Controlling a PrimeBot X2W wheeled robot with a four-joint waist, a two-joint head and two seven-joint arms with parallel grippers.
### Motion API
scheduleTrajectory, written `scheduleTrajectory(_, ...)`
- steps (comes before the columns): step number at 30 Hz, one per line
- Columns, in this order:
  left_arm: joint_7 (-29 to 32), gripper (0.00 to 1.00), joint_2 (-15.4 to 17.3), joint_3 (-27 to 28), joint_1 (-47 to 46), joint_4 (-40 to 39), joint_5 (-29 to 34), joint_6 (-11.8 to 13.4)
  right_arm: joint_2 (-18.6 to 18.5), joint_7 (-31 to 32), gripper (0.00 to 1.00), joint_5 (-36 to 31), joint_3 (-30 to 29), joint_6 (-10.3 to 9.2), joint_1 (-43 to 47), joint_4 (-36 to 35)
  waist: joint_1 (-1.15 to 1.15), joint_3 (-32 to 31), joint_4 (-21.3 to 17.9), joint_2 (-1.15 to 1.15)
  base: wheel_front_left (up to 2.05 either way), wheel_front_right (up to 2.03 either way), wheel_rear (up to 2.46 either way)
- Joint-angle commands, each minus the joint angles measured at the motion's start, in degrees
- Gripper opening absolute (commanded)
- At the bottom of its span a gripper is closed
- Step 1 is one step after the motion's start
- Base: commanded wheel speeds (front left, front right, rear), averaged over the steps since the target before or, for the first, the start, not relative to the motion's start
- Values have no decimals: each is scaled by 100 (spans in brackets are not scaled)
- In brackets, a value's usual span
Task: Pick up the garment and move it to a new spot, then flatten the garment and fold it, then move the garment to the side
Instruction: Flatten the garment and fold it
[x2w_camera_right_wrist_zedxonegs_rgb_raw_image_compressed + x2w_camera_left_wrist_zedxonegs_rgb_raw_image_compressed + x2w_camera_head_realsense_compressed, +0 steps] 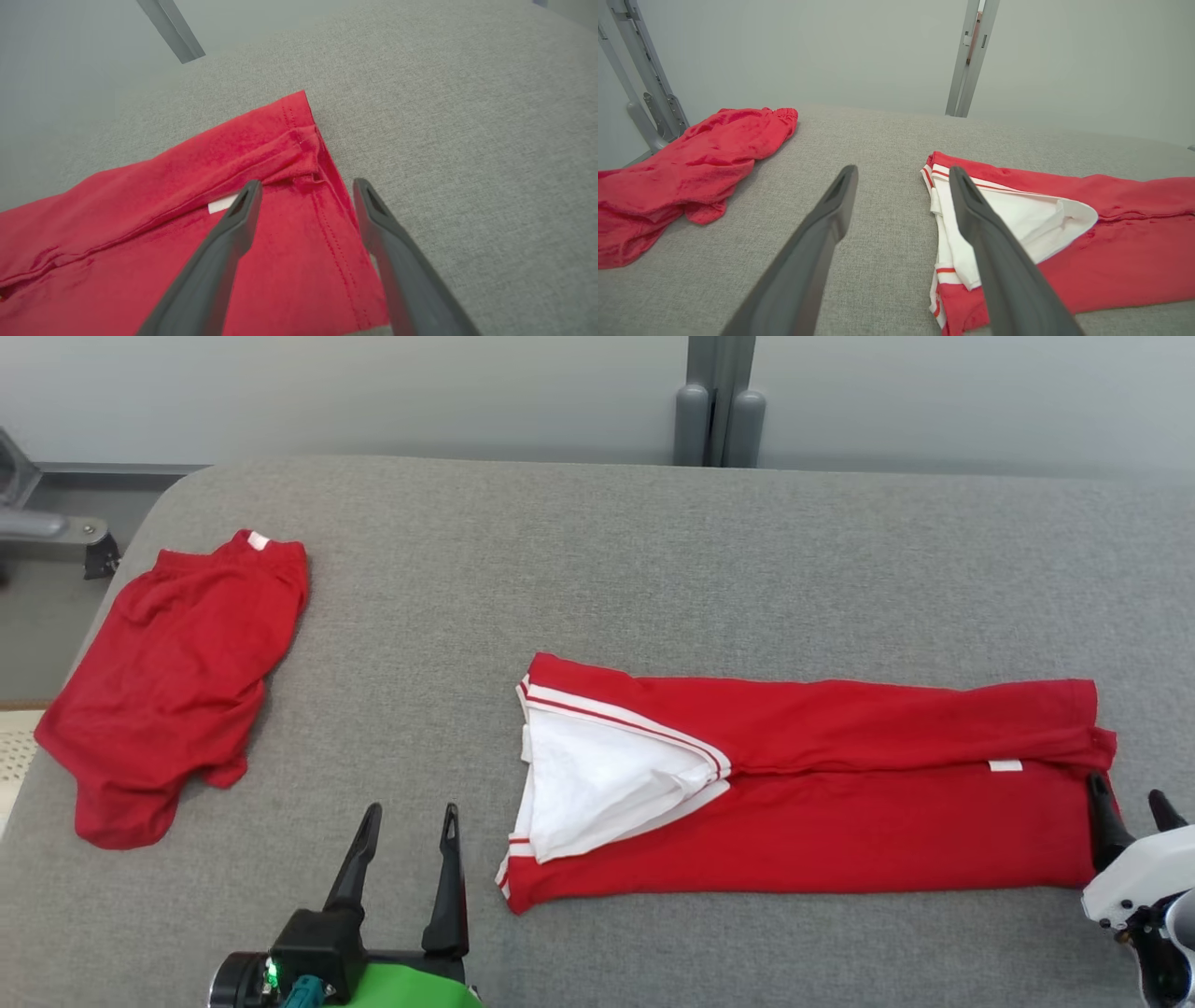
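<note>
Both pincers spread, empty. Garment point(840, 803) lies long-folded on the tabletop point(597, 569): collar end just right of left pincer point(412, 810), hem corner between right pincer point(1126, 789) fingers. I'd pinch every layer, then lift low for the cross-fold.

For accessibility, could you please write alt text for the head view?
A red shirt folded into a long strip lies on a grey table, open left gripper by its neck, open right gripper at its hem. Another red garment lies left.
</note>
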Motion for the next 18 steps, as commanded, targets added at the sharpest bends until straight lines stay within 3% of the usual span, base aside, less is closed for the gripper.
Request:
scheduleTrajectory(1, -2, 100, -69, 49, 134, 33, 101, -70, -35, 74, 100, -164, -93, 2, -146, 175, 0, -34, 204, 0, 0, 0, 0)
scheduleTrajectory(8, -2, 100, -399, 239, 231, 194, 415, -392, -79, 301, 100, -751, -751, 2, -719, 1030, 0, 93, 591, 0, 0, 0, 0)
scheduleTrajectory(18, -2, 100, -623, 567, 187, 334, 716, -763, -89, 503, 100, -1080, -1105, -5, -1010, 2023, 0, 244, 685, 0, 0, 0, 0)
